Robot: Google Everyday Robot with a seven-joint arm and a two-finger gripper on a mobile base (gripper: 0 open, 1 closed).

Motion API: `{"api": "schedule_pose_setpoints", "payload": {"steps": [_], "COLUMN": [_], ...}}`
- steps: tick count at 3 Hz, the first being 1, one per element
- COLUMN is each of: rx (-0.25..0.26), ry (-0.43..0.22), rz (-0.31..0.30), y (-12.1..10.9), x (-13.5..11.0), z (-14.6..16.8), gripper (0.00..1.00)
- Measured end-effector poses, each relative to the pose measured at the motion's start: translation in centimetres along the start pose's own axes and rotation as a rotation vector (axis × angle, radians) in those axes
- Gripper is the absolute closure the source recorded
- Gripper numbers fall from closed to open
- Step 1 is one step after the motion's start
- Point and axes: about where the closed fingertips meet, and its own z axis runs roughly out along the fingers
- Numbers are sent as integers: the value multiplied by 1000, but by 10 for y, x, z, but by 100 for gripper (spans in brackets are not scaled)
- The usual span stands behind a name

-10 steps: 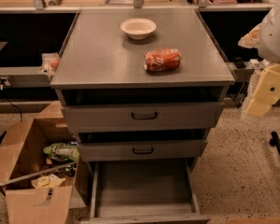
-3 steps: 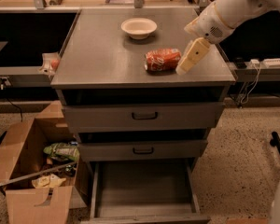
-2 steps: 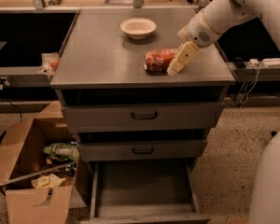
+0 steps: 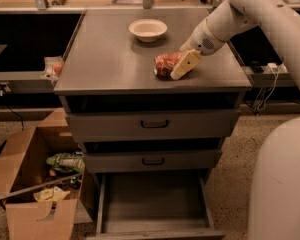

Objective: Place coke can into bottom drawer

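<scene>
The bottom drawer (image 4: pixel 152 204) stands pulled out, far below the gripper (image 4: pixel 182 66) and nearer the floor, showing its flat grey floor and low side walls. The two drawers above it are shut. Low down and well off to the side of the gripper, a cardboard box (image 4: pixel 25 184) sits open on the floor beside the cabinet, with a green packet (image 4: pixel 65 161) and some crumpled yellowish scraps inside. On the cabinet top (image 4: pixel 105 59), a white bowl (image 4: pixel 147 29) sits near the gripper, just behind it towards the back edge, showing its pale inside and outer side. The coke can (image 4: pixel 165 64) lies on its side on the cabinet top, not in the drawer. The gripper has reached down to the can's right end and partly covers it. I cannot tell whether it is spread or closed, or whether it has a hold on the can.
</scene>
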Motion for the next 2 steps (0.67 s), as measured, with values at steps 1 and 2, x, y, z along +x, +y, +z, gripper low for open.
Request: {"api": "schedule_pose_setpoints", "payload": {"steps": [1, 2], "rx": [-8, 0], "ry": [16, 41], "rz": [0, -29], "y": [-3, 1], "x": [2, 2], "z": [12, 12], "gripper": [50, 73]}}
